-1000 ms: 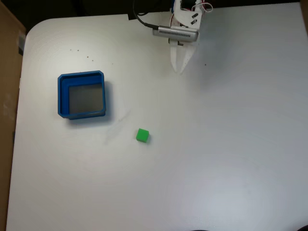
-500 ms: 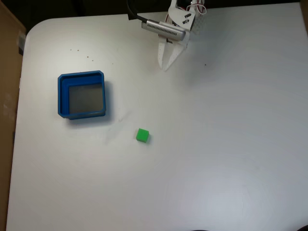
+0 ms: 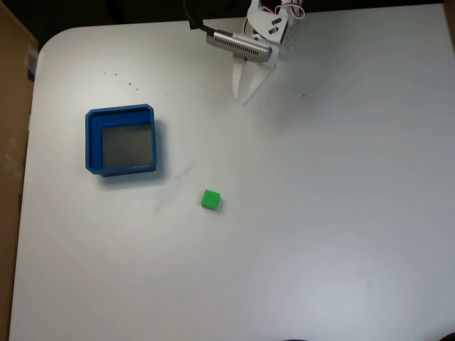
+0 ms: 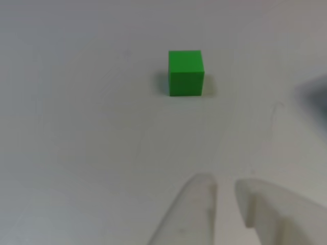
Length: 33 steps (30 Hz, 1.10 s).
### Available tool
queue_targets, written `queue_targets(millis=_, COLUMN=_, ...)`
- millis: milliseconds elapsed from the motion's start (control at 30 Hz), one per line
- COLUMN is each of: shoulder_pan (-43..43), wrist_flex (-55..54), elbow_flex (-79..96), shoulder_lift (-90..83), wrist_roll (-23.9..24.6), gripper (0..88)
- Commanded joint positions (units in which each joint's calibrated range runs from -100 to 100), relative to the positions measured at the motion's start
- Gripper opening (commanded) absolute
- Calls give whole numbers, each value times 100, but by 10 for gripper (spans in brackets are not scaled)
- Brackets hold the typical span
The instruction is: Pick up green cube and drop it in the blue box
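Note:
The green cube (image 3: 210, 199) lies alone on the white table, below and a little left of my gripper (image 3: 244, 98) in the fixed view. The blue box (image 3: 91, 142), a square tray with a grey bottom, sits to the cube's upper left, well apart from it. My gripper hangs near the table's far edge with its white fingers pointing down toward the cube. In the other view the cube (image 4: 186, 72) stands ahead of the two fingertips (image 4: 204, 186), slightly left of the gripper (image 4: 225, 186). The jaws are a narrow gap apart and hold nothing.
A brown cardboard surface (image 3: 11, 106) borders the table's left edge in the fixed view. A black cable (image 3: 201, 25) runs to the arm at the top. White tabletop (image 3: 320, 213) stretches right of the cube.
The gripper has swung left and now points more toward the cube; a thin slit shows between its fingers. Cube and box have not moved.

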<state>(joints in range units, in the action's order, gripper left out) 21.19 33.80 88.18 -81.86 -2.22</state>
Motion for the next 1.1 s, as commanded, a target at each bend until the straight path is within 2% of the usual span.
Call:
queue_targets(millis=0, shoulder_pan=34, wrist_flex=-63, elbow_flex=-1420, shoulder_lift=1178, wrist_roll=15, gripper=6)
queue_targets(millis=433, shoulder_pan=34, wrist_flex=-63, elbow_flex=-4753, shoulder_lift=3952, wrist_roll=5, gripper=6)
queue_targets(millis=1067, shoulder_pan=-10, wrist_flex=19, elbow_flex=-7310, shoulder_lift=7162, wrist_roll=10, gripper=6)
